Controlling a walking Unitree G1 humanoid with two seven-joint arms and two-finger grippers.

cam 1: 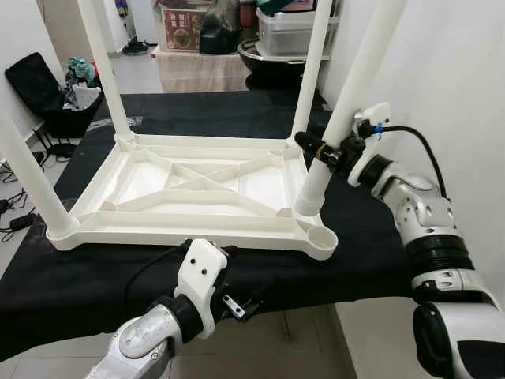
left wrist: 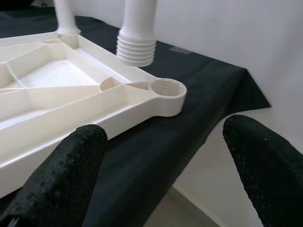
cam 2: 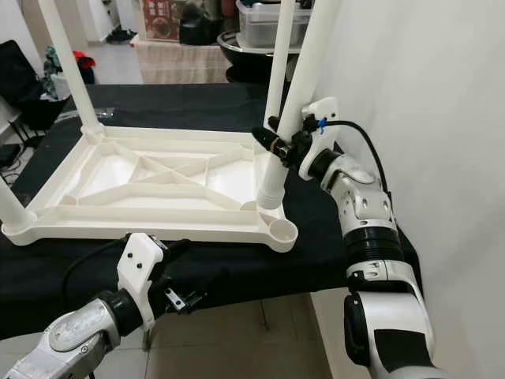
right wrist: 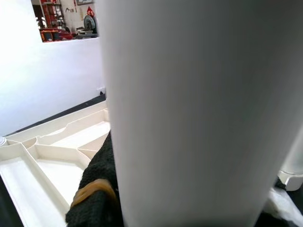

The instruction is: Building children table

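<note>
A white plastic tabletop [cam 1: 197,189] lies upside down on a black cloth-covered table [cam 1: 95,276]. Three white legs stand screwed into its corners. The near right socket [cam 1: 321,235] is empty. My right gripper [cam 1: 319,150] is shut on the fourth leg [cam 1: 347,95], which is tilted. Its threaded end [cam 1: 308,207] hangs just behind that socket, on or just above the frame. In the right wrist view the leg [right wrist: 199,113] is pressed against one black finger [right wrist: 97,189]. My left gripper [cam 1: 237,304] is open above the table's front edge, holding nothing. In the left wrist view it [left wrist: 165,165] faces the socket [left wrist: 166,90].
A white wall [cam 1: 458,79] runs close along the table's right side. Storage boxes [cam 1: 292,31] and a dark bin stand behind the table. A black chair stands and cables lie on the floor at the left.
</note>
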